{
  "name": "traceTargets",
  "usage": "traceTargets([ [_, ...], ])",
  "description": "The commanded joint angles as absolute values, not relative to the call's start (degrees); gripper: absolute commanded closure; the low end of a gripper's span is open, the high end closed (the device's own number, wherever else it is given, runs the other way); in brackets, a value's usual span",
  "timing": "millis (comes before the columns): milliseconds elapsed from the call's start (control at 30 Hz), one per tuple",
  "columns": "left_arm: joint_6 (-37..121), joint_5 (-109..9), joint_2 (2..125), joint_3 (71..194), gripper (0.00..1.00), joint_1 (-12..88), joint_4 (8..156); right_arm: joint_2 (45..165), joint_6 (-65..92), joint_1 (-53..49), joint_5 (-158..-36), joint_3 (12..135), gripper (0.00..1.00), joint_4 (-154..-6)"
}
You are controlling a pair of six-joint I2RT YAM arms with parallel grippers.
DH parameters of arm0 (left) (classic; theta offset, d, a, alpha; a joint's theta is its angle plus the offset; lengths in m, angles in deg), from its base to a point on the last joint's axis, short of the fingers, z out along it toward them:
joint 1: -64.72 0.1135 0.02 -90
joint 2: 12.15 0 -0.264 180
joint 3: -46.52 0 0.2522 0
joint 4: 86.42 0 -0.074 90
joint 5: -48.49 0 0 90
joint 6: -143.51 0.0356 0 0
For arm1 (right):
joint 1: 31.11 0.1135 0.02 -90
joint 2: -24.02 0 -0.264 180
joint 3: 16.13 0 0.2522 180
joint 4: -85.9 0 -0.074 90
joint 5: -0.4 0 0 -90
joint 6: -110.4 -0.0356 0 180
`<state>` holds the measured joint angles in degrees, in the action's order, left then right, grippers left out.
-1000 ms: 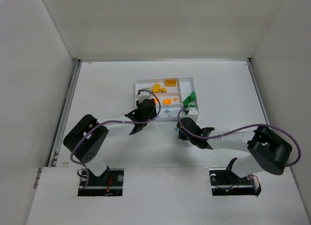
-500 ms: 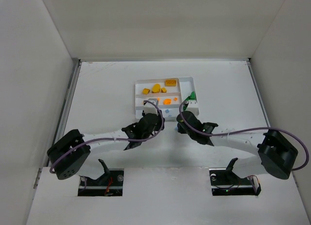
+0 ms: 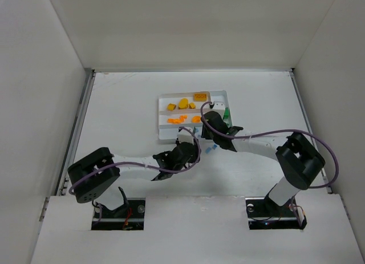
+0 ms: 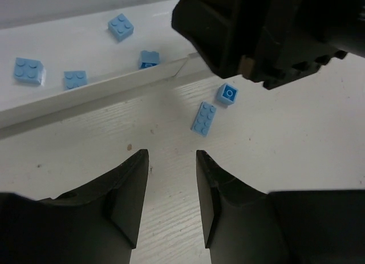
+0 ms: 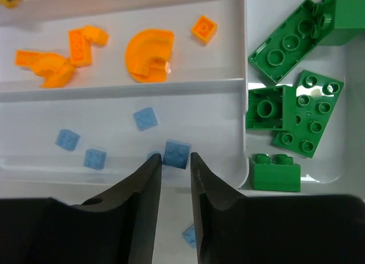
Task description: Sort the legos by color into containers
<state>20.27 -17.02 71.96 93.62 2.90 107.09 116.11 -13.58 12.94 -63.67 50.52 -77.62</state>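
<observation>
From above, you have the tray (image 3: pixel 161 113) lying beyond both arms. Yellow bricks (image 3: pixel 199 96) sit in its far long section, orange pieces (image 3: pixel 177 120) in the middle one, and green bricks (image 3: pixel 226 114) in the crosswise section at its right end. Your right gripper (image 3: pixel 210 127) is over the tray's near section. Your left gripper (image 3: pixel 195 149) is just outside the tray's near wall, over the table (image 3: pixel 125 116).

On your left wrist camera, the jaws stand narrowly apart with nothing between them, above bare table just short of the tray. A long light-blue brick (image 4: pixel 204 117) and a small light-blue square (image 4: pixel 228 93) lie on the table beside the tray's near wall. Four light-blue pieces (image 4: pixel 120 26) lie inside the tray's near section. The right gripper's black body hangs over the two loose ones.

On your right wrist camera, the jaws are narrow over the tray's near section, with a light-blue block (image 5: pixel 177 154) right at their tips. You cannot tell whether it is pinched or lying in the tray. Three more blue squares (image 5: pixel 145 118) lie in that section.
</observation>
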Motion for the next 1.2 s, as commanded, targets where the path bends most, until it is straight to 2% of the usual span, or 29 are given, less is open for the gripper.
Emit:
traceTargets([
  [0,19.6,-16.4,73.8,93.8,0.64,1.8,111.5,116.0,-13.0,12.5,-65.2,53.2,0.61,-80.7],
  [67,20.1,-16.5,75.4,94.6,0.64,1.0,111.9,115.0,-13.5,12.0,-65.0,52.7,0.55,-81.0],
  [167,20.7,-16.5,78.2,95.9,0.64,0.0,113.1,111.9,-13.7,11.8,-64.8,51.2,0.54,-81.0],
  [733,28.5,-17.6,91.0,105.3,0.69,-0.6,110.8,93.5,-20.7,11.7,-64.3,29.9,0.56,-84.6],
  [1167,32.8,-11.6,95.2,109.0,0.71,-1.0,105.1,86.2,-21.6,9.5,-65.1,24.4,0.56,-84.8],
])
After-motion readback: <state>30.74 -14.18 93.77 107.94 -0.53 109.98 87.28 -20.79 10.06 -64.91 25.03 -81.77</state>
